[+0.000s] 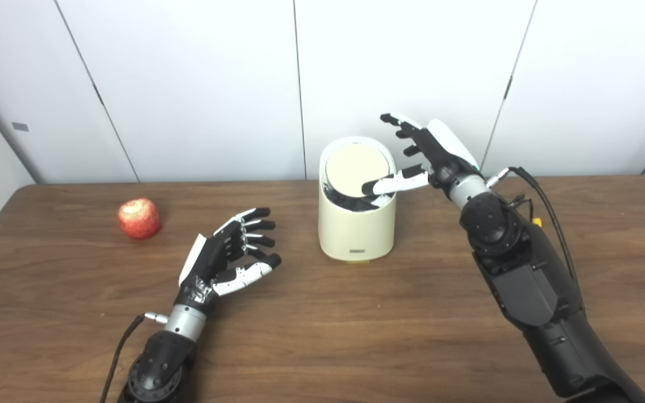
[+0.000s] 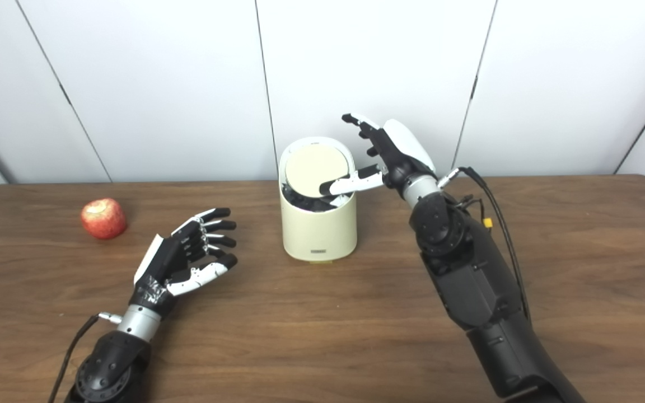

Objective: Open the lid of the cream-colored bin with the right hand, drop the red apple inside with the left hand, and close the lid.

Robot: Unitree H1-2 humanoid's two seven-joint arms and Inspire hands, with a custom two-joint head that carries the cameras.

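Note:
The cream-colored bin (image 1: 356, 229) stands upright at the middle of the table. Its round lid (image 1: 356, 169) is shut, with a shiny rim that looks dark along its near edge. My right hand (image 1: 423, 154) hovers at the bin's right rim, fingers spread, with the thumb lying on the lid's near right edge. The red apple (image 1: 139, 218) rests on the table far to the left, a pale patch on its top. My left hand (image 1: 233, 252) hovers open above the table between apple and bin, palm facing right, holding nothing.
The brown wooden table (image 1: 322, 336) stretches across the whole view. White wall panels (image 1: 199, 84) rise right behind its far edge. Cables (image 1: 546, 207) run along my right forearm.

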